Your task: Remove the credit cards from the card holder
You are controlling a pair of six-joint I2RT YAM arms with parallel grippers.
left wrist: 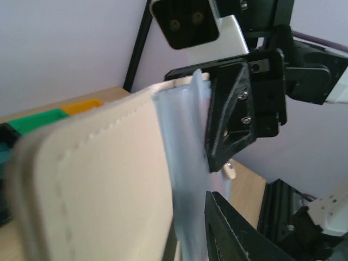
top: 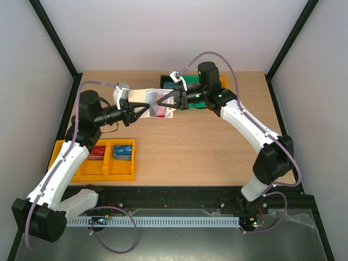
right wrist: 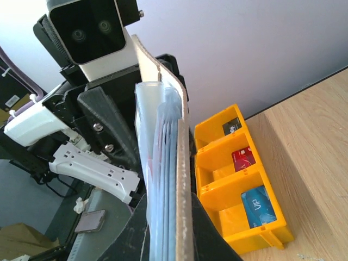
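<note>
Three cards sit in a yellow plastic three-compartment bin [top: 109,175] at the near left of the pale wooden table [top: 206,152]. A red plastic card [top: 98,152] lies in the middle compartment and a blue plastic card [top: 123,151] in the one to its right. The right wrist view also shows a dark grey card [right wrist: 231,126] in the third compartment, which the left arm covers in the overhead view. A green plastic bin [top: 191,85] stands at the far edge, partly behind the right arm.

Above the far centre of the table, the small folding card holder [top: 154,103], cream-beige outside, hangs in the air between the two arms, clear of the wood.

The left gripper [top: 145,109] reaches in from the left and is closing on the holder. One finger is beside the blue-grey inner sleeves [right wrist: 157,179], while the other is hidden behind the cream cover.

The right gripper [top: 166,100] comes from the far right. Its jaws are drawn together on the holder's opposite end, a black triangular finger lying flat on the sleeves.

The two grippers meet almost nose to nose, each wrist camera showing the other's housing. A faint reddish tint shows through the sleeves. Whether that is a card cannot be told.
</note>
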